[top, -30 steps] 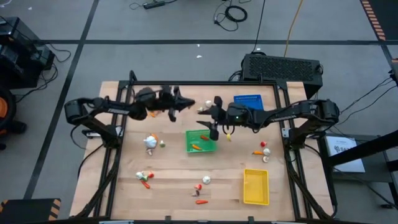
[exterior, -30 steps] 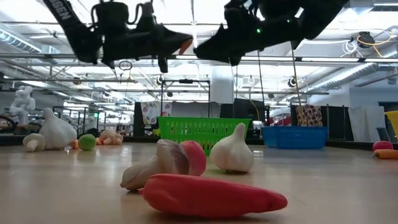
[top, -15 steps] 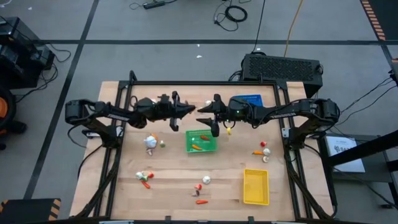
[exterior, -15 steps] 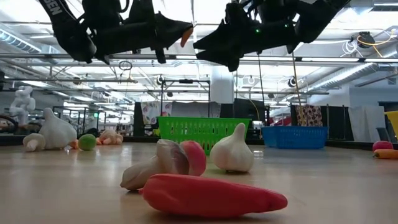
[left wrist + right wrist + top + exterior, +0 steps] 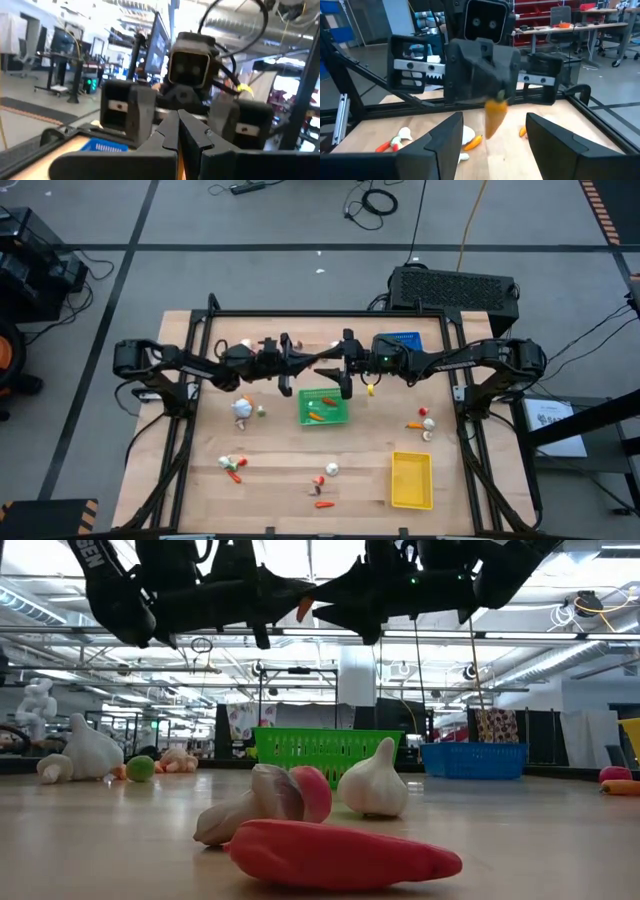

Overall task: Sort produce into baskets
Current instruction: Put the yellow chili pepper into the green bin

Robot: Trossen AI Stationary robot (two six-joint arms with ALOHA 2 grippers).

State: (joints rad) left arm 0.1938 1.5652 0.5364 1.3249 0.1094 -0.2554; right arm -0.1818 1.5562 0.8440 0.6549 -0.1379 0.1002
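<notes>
Left gripper (image 5: 308,364) is clamped shut on a small orange carrot (image 5: 494,116), holding it up in the air to the right gripper (image 5: 330,367), whose fingers are spread wide just beside it, above the far edge of the green basket (image 5: 324,407). For a clean handover the right fingers should close squarely on the tapered, smooth plastic body before any release. That mesh basket already holds orange pieces.

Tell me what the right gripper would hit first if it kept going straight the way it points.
Most likely the orange carrot piece held by the shut left gripper. It hangs directly ahead of the open right gripper, lined up with the gap between its fingers. How far off it is remains unclear.
</notes>
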